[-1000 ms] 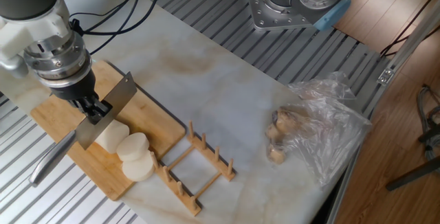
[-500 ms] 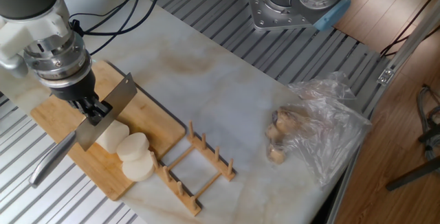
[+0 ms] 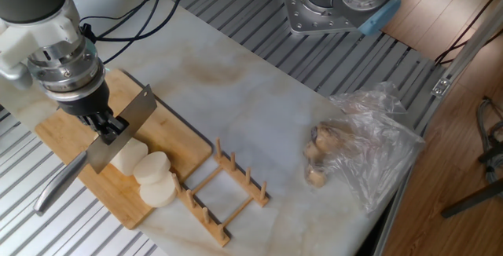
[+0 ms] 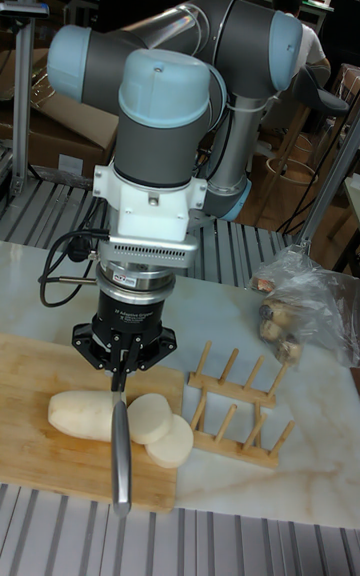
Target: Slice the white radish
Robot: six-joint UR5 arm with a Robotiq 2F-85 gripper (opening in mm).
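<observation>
Fingers [image 3: 104, 122] of the gripper [image 4: 122, 364] are squeezed tight on a knife [image 3: 118, 127], near where the blade meets the handle. The blade is wide and shiny. Its long silver handle sticks out past the near edge of the cutting board [image 3: 169, 134]. In the tall fixed view the knife looks thin, because it is seen edge-on.

White radish [image 4: 85, 414] lies on the board, about midway between the long edges. It is a fat creamy stub. Two round slices [image 4: 160, 429] lie just beside its cut end, one leaning on the other, toward the board's corner by the wooden rack [image 3: 228, 189]. The blade is at the stub's cut end. I cannot tell if the edge is touching the radish or is just above it.

What could go wrong? The radish is round and smooth, and nothing holds it. If the knife pushes down a bit crooked, the stub may roll or slide away, and the cut goes slanted. The knife could twist in the fingers too, since they hold only a small part of it. The cut slices may stick to the blade and get dragged toward the rack, or off the board's edge. A bag of brown lumps [image 3: 346, 150] sits well apart, near the far side of the tabletop, so it is safe.
</observation>
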